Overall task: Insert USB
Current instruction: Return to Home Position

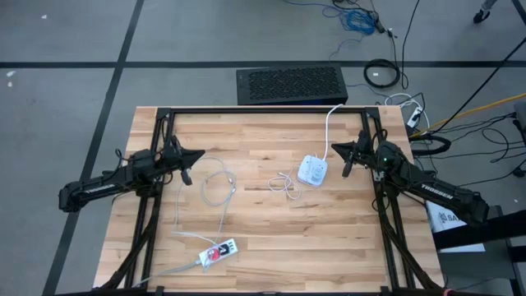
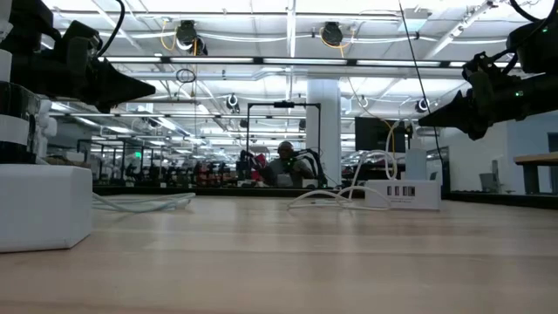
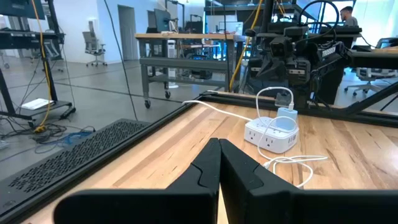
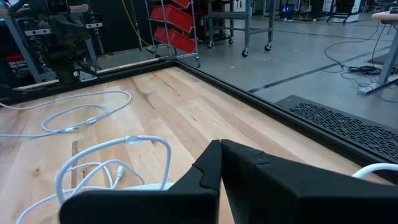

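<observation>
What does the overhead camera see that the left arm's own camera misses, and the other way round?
Only the high view shows the white strip with a red patch and a looped cable. Only the left wrist view shows a person in the room behind. Both show the white power strip, the right arm and the black grille.

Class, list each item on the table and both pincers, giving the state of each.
Left pincer: shut, empty, raised.
Right pincer: shut, empty, raised.
Power strip: flat on table.
Blue adapter: in power strip, white cable plugged in.
Loose cable: coiled on table.
</observation>
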`<state>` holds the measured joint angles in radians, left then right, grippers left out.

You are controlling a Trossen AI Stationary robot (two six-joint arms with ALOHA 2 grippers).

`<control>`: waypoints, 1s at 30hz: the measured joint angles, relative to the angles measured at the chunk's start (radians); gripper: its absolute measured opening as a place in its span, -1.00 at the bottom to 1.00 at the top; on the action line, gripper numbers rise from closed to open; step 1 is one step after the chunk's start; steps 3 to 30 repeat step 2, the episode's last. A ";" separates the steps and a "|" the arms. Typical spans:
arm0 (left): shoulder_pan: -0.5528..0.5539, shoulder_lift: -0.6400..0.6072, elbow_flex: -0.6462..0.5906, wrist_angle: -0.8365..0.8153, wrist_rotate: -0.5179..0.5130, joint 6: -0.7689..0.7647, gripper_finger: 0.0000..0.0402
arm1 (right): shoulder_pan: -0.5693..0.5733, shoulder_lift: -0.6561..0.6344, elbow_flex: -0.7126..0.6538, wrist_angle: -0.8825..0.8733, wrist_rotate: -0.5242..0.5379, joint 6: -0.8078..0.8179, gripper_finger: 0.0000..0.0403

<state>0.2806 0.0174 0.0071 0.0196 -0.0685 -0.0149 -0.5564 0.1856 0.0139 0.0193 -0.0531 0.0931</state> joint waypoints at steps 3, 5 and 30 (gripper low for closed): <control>0.000 0.000 0.000 0.000 0.000 0.000 -0.96 | 0.000 0.000 0.000 0.000 0.000 0.000 -1.00; 0.000 0.000 0.000 0.000 0.000 0.000 -0.96 | 0.000 0.000 0.000 0.000 0.000 0.000 -1.00; 0.000 0.000 0.000 0.000 0.000 0.000 -0.96 | 0.000 0.000 0.000 0.000 0.000 0.000 -1.00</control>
